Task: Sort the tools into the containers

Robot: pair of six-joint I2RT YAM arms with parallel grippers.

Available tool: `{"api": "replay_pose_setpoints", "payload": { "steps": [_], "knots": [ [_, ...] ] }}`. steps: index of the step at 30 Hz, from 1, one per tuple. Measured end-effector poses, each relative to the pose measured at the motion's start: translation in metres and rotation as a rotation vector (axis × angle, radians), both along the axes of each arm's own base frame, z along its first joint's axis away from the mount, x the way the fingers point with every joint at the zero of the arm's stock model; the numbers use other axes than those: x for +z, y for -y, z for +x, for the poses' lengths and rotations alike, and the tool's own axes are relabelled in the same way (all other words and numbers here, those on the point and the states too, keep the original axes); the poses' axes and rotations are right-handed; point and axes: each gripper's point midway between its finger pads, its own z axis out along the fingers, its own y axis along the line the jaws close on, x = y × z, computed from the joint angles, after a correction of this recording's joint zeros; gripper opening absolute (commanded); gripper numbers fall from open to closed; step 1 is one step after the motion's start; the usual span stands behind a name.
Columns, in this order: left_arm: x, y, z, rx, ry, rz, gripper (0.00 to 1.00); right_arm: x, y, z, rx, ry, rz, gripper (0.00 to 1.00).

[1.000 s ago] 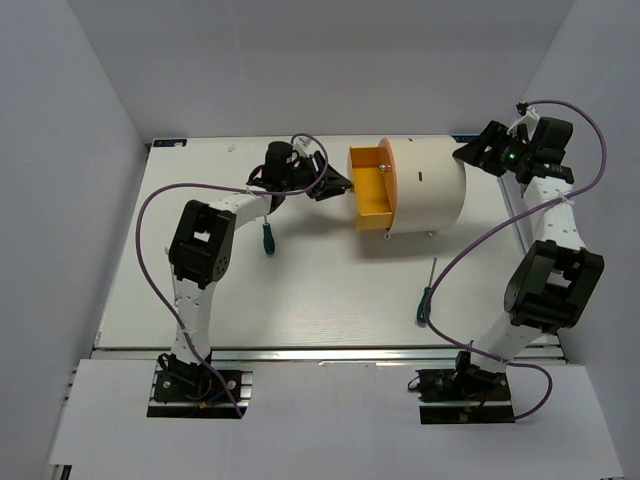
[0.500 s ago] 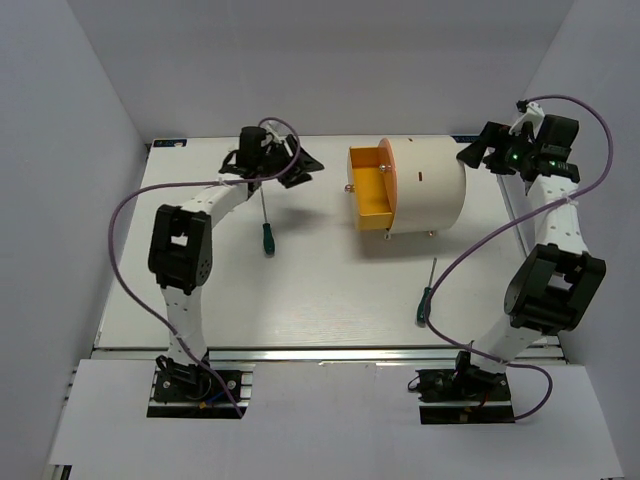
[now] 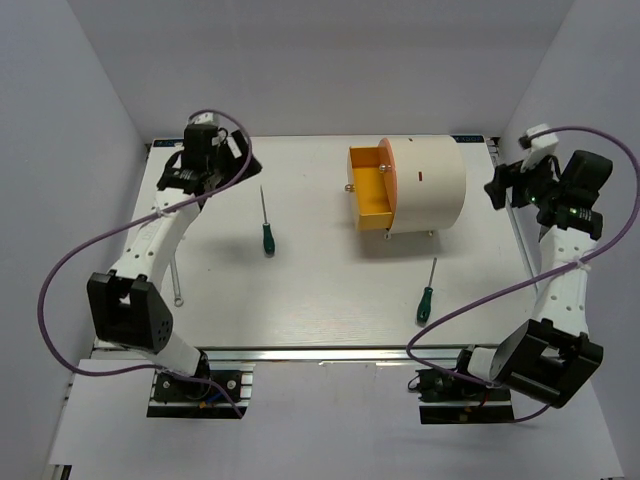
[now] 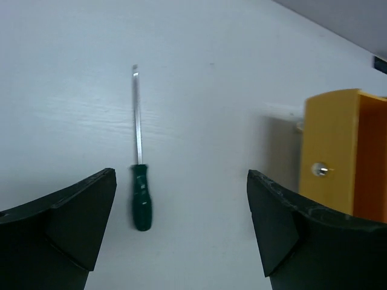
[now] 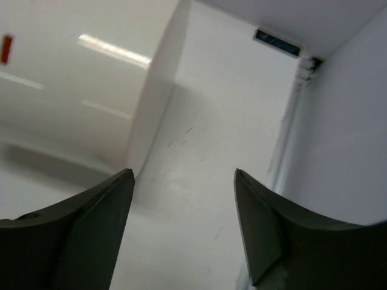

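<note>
The white drum (image 3: 428, 185) lies at the back middle of the table, with its orange drawer (image 3: 368, 192) pulled out to the left. A green-handled screwdriver (image 3: 267, 236) lies left of the drawer, and another one (image 3: 425, 303) lies in front of the drum. A thin silver wrench (image 3: 176, 282) rests near the left arm. My left gripper (image 3: 214, 170) hovers open and empty at the back left. In its wrist view the left gripper (image 4: 181, 181) faces the screwdriver (image 4: 142, 196) and the drawer (image 4: 338, 151). My right gripper (image 3: 505, 183) hangs open right of the drum (image 5: 78, 72), as the right gripper (image 5: 183, 175) shows.
White walls enclose the table on three sides. A metal rail (image 3: 520, 230) runs along the table's right edge, close to the right arm. Purple cables loop from both arms over the table's sides.
My left gripper has swung back left, away from the orange drawer, and has opened wide. The right gripper has drawn back from the drum's rear toward the right wall and opened.
</note>
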Motion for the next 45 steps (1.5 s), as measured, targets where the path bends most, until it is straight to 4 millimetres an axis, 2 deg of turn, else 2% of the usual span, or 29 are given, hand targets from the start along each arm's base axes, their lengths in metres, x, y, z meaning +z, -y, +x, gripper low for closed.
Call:
{"api": "replay_pose_setpoints", "payload": {
  "steps": [3,5,7,11,13,15,16,17,19,22,25,26,28,31,34,36,40,45],
  "knots": [
    [-0.031,-0.033,-0.023,0.094,-0.099,0.046,0.98,-0.026,-0.021,-0.026,0.180,-0.090,-0.052,0.41],
    [-0.048,-0.053,-0.039,0.159,-0.162,0.077,0.98,-0.046,-0.041,-0.054,0.299,-0.180,-0.033,0.36],
    [-0.057,-0.071,-0.056,0.218,-0.203,0.106,0.98,-0.064,-0.063,-0.081,0.388,-0.260,0.007,0.35],
    [-0.046,-0.099,-0.082,0.310,-0.200,0.127,0.97,-0.105,-0.121,-0.141,0.518,-0.453,0.104,0.31],
    [-0.038,-0.115,-0.093,0.352,-0.188,0.118,0.96,-0.122,-0.145,-0.164,0.549,-0.551,0.111,0.32],
    [-0.041,-0.130,-0.104,0.392,-0.197,0.111,0.95,-0.135,-0.164,-0.179,0.564,-0.602,0.076,0.39],
    [-0.045,-0.137,-0.109,0.412,-0.210,0.108,0.95,-0.138,-0.173,-0.185,0.575,-0.616,0.051,0.42],
    [-0.050,-0.141,-0.114,0.423,-0.225,0.106,0.95,-0.140,-0.180,-0.190,0.579,-0.623,0.026,0.51],
    [-0.062,-0.142,-0.122,0.422,-0.259,0.103,0.94,-0.139,-0.191,-0.194,0.579,-0.620,-0.006,0.56],
    [-0.074,-0.137,-0.129,0.401,-0.296,0.094,0.94,-0.142,-0.195,-0.188,0.530,-0.615,-0.037,0.57],
    [-0.080,-0.133,-0.132,0.386,-0.312,0.084,0.93,-0.150,-0.196,-0.184,0.516,-0.638,-0.071,0.70],
    [-0.082,-0.132,-0.132,0.383,-0.316,0.080,0.92,-0.153,-0.198,-0.184,0.538,-0.634,-0.098,0.79],
    [-0.085,-0.130,-0.135,0.377,-0.322,0.076,0.92,-0.154,-0.203,-0.189,0.679,-0.573,-0.202,0.82],
    [-0.089,-0.129,-0.141,0.372,-0.327,0.072,0.93,-0.149,-0.202,-0.195,0.865,-0.440,-0.346,0.75],
    [-0.091,-0.128,-0.146,0.368,-0.327,0.069,0.92,-0.142,-0.192,-0.204,1.125,-0.178,-0.604,0.70],
    [-0.092,-0.127,-0.149,0.365,-0.325,0.066,0.93,-0.151,-0.184,-0.216,1.260,-0.097,-0.727,0.66],
    [-0.092,-0.125,-0.152,0.360,-0.318,0.060,0.93,-0.178,-0.173,-0.235,1.510,-0.115,-0.829,0.64],
    [-0.092,-0.124,-0.157,0.355,-0.302,0.053,0.93,-0.201,-0.168,-0.233,1.648,-0.152,-0.862,0.66]
  ]
}}
